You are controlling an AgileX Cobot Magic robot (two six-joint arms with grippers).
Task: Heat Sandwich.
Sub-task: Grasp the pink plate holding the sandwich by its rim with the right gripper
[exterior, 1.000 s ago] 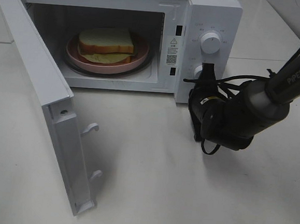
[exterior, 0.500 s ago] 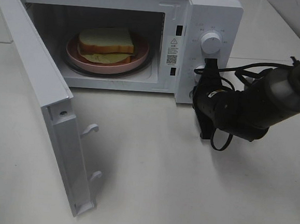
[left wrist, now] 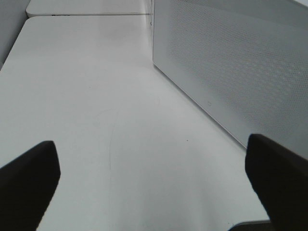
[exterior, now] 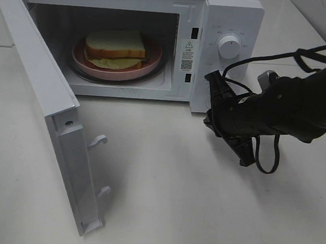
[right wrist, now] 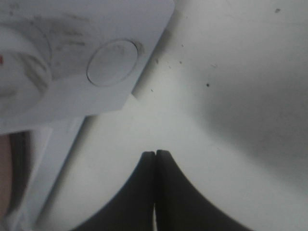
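The sandwich [exterior: 115,47], white bread with tan crust and pale filling, lies on a round pink plate [exterior: 152,63] inside the open white microwave [exterior: 233,14]. The microwave door [exterior: 41,84] stands wide open to the left. My right gripper [exterior: 208,119] is shut and empty, low in front of the control panel, right of the cavity. In the right wrist view its closed fingertips [right wrist: 155,156] point at the panel's lower corner [right wrist: 113,62]. My left gripper [left wrist: 154,192] is open and empty over bare table and is out of the high view.
The upper knob [exterior: 230,46] shows on the panel; the lower one is hidden behind my right arm. A white perforated panel [left wrist: 231,62] stands beside my left gripper. Black cables [exterior: 264,158] hang from the right arm. The table [exterior: 173,202] is white.
My right arm has dropped lower and its wrist has rolled; the gripper has moved down and left from the lower knob. The sandwich, plate and door have not moved.
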